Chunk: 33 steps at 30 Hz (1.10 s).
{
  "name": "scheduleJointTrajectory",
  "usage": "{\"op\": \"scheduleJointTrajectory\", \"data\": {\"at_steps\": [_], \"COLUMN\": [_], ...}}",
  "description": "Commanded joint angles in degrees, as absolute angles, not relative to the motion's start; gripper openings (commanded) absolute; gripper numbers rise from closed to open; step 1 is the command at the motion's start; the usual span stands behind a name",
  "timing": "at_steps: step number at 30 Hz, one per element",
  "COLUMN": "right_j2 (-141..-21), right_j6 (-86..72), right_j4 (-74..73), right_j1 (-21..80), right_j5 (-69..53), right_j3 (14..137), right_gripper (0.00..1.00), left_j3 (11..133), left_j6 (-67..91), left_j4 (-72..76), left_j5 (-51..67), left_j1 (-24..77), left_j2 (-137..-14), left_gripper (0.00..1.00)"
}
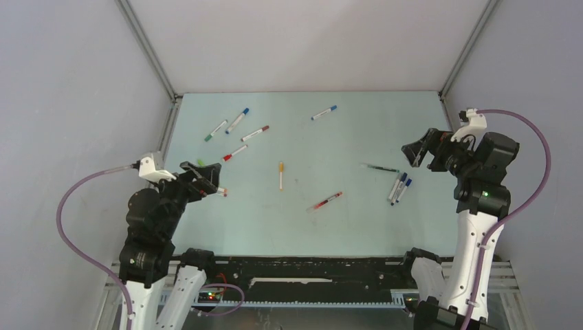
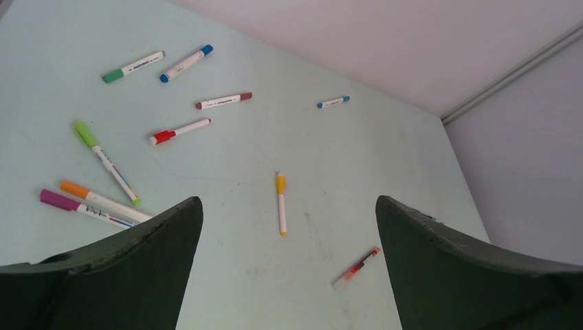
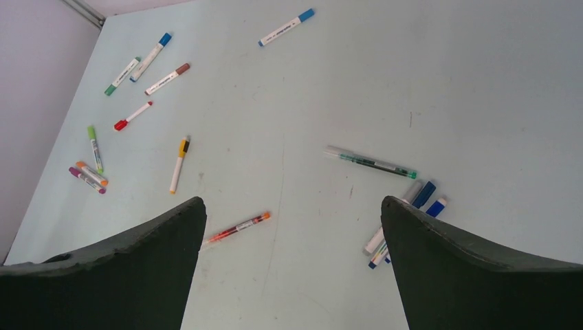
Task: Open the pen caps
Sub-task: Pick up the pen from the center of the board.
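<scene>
Capped pens lie scattered on the pale table (image 1: 344,144). The pen caps sit on their barrels: a yellow cap (image 2: 280,183) at mid-table, a red cap (image 2: 162,137), a light green cap (image 2: 84,133), an orange cap (image 2: 73,188) and a magenta cap (image 2: 58,200) to the left, and two dark blue caps (image 3: 424,194) to the right. My left gripper (image 1: 206,180) hangs open above the left group, nothing between its fingers (image 2: 165,234). My right gripper (image 1: 417,152) is open too, raised near the blue pens (image 1: 399,188) and empty.
A clear red-ink pen (image 1: 325,201) lies near the front middle, and a clear green-ink pen (image 1: 382,168) on the right. More pens (image 1: 238,120) lie at the back left, and one blue pen (image 1: 324,113) at the back. Grey walls and metal frame posts (image 1: 148,48) enclose the table.
</scene>
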State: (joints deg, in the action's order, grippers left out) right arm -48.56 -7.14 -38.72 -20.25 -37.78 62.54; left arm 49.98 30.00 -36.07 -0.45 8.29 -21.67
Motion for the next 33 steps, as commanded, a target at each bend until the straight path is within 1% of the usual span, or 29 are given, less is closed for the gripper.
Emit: {"op": "scheduleJointTrajectory", "data": {"at_steps": [1,6,10,11,13,15,16,18,20,22,26,29,33], "right_j2": [-48.67,-48.87,-48.63,-48.49,-48.47,-48.6,-48.49,-47.76,-46.48,-45.46,-42.98,-42.11,-42.52], "right_j6": [-8.11,-8.08,-5.49,-3.45,5.27,15.19,21.29,30.42,32.62,32.7,24.77,23.88,22.05], "right_j4": [-37.06,-37.05,-36.83,-36.83,-37.46,-41.81,-45.29,-51.16,-51.61,-49.57,-40.49,-37.81,-35.32], "right_j1": [-21.11,-21.57,-21.62,-21.58,-21.2,-18.5,-16.73,-14.58,-14.56,-15.3,-18.67,-19.87,-20.29], "right_j5": [-40.15,-41.43,-44.12,-45.56,-53.67,-59.26,-60.45,-62.16,-64.15,-66.34,-67.79,-67.47,-62.98], "right_j3": [62.66,62.48,61.39,60.79,58.55,57.53,57.49,56.84,54.41,51.2,43.87,41.26,41.05], "right_gripper": [1.0,1.0,1.0,1.0,1.0,1.0,1.0,1.0,1.0,1.0,1.0,1.0,1.0], "left_j3": [47.85,46.92,45.65,45.31,44.68,44.5,45.0,46.08,46.99,47.82,51.05,54.64,61.41], "left_j6": [30.4,31.33,31.51,31.25,31.79,32.09,31.41,28.97,27.4,26.86,25.57,23.68,20.48], "left_j4": [-32.54,-31.58,-28.83,-27.82,-25.5,-25.29,-26.52,-29.63,-31.83,-32.66,-30.7,-28.02,-26.28], "left_j5": [4.39,6.19,10.85,13.19,18.38,21.55,20.37,13.92,7.03,1.86,-6.5,-8.16,-8.22], "left_j1": [8.33,8.33,8.34,8.34,8.47,9.97,12.09,18.51,26.12,33.53,46.77,51.88,54.64], "left_j2": [-21.74,-23.72,-24.62,-24.81,-25.96,-27.66,-28.62,-30.44,-33.21,-37.37,-50.2,-60.22,-72.8], "left_gripper": [0.98,0.98,0.98,0.98,0.98,0.98,0.98,0.98,0.98,0.98,0.98,0.98,0.96]}}
